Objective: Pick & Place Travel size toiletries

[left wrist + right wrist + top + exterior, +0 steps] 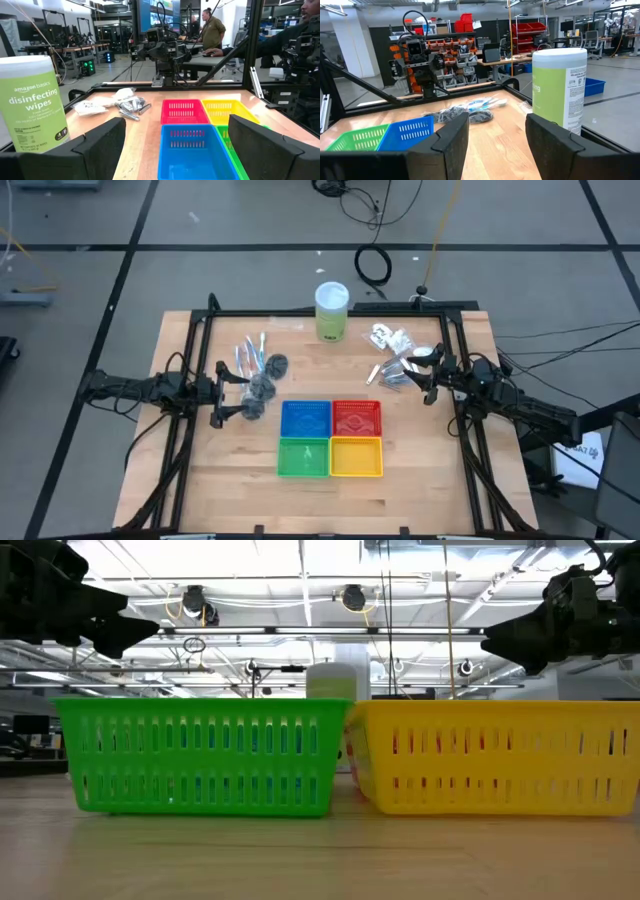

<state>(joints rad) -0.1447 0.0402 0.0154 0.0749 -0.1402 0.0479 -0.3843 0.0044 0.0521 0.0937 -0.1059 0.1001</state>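
The travel size toiletries lie in two groups on the wooden table. Dark grey puffs point(264, 388) and clear-wrapped sticks point(250, 356) lie at the left, also seen as puffs point(465, 115) and sticks point(484, 103). White sachets point(385, 337) and silver tubes point(390, 375) lie at the right, seen as a pile point(125, 104). My left gripper point(240, 393) point(175, 135) hovers open beside the puffs, pointing level toward the table's right. My right gripper point(415, 377) point(497, 130) hovers open by the silver tubes, pointing toward the table's left. Neither holds anything.
Blue point(305, 418), red point(357, 418), green point(303, 457) and yellow point(356, 457) baskets stand in a square at the table's middle front. A tall green wipes cylinder point(332, 312) stands at the far middle. A black frame point(330, 313) rims the table. People stand beyond the table point(210, 30).
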